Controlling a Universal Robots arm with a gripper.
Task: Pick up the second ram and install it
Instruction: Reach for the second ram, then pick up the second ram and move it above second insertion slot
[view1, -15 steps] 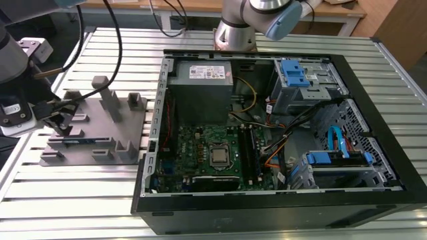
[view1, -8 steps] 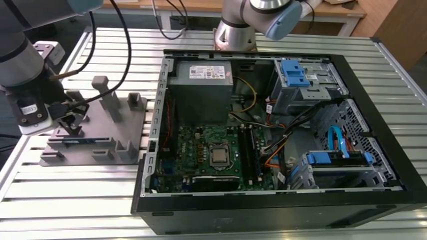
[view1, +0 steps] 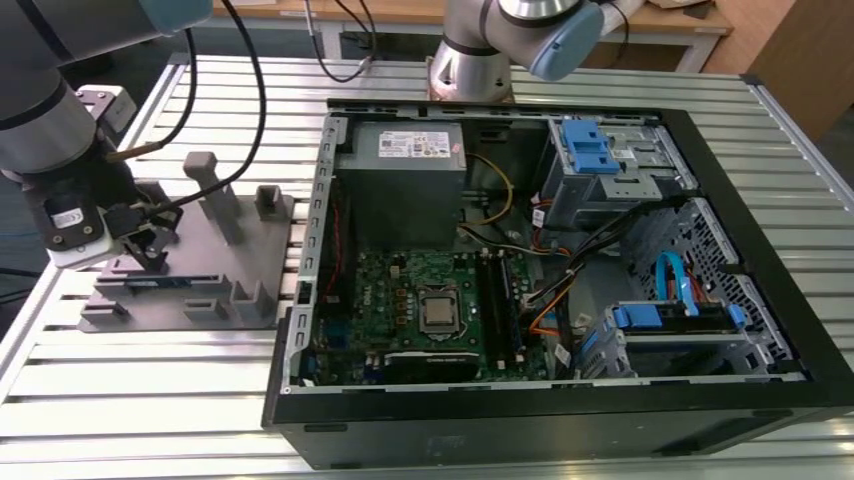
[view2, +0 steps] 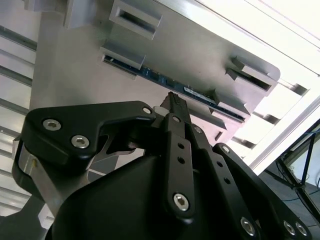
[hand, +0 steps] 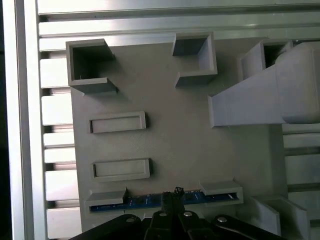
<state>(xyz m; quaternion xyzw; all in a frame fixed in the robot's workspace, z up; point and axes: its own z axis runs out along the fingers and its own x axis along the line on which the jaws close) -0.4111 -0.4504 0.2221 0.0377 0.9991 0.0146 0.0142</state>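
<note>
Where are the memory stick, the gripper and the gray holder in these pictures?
memory stick (hand: 142, 202): first wrist view, on its blue upper edge in the slot.
gripper (hand: 173, 194): first wrist view, on its tip at the stick.
gray holder (hand: 170, 135): first wrist view, on its bare flat base.

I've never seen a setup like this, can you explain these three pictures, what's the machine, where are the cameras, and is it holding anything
This is a robot arm working at a ribbed aluminium table. The exterior view is taken from off the arm; both wrist views come from cameras riding near its wrist, looking past the black gripper. On the table stand an open black computer case with a green motherboard and a grey plastic holder tray. A long thin dark-blue memory strip sits on edge in the tray's slots. The gripper is right at the strip's middle; whether it has gripped it, I cannot tell.
</note>
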